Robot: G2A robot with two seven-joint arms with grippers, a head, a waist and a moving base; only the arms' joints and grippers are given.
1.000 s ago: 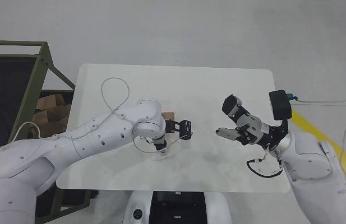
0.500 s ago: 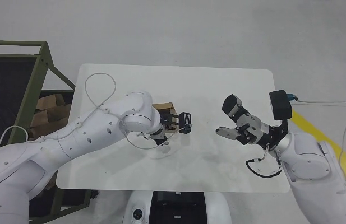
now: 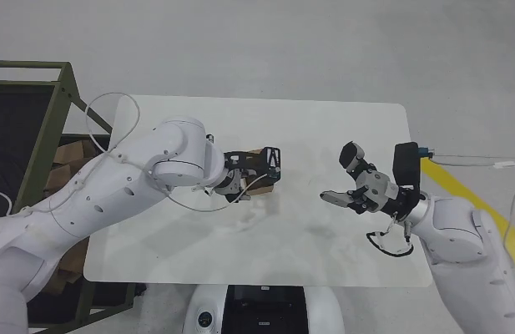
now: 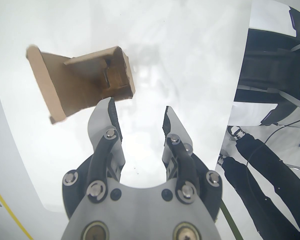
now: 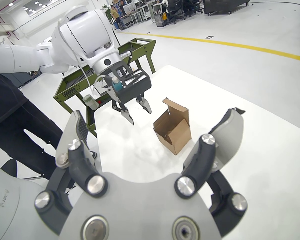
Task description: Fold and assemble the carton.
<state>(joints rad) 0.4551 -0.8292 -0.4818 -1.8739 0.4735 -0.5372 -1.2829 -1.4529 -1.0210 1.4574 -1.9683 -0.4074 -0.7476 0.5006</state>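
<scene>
From the top view, the white table bears the carton near its middle, partly under the left gripper; the right gripper hangs well apart toward the other side, its jaws spread wide.

In the left wrist view the left gripper is open with nothing between its pads; one fingertip sits at the edge of the carton (whether it touches, I cannot tell).

In the right wrist view the carton stands upright on the table, top open, lid flap raised; the left gripper hovers just beside it; the right gripper is wide and empty; a green frame stands past the table's edge.
</scene>
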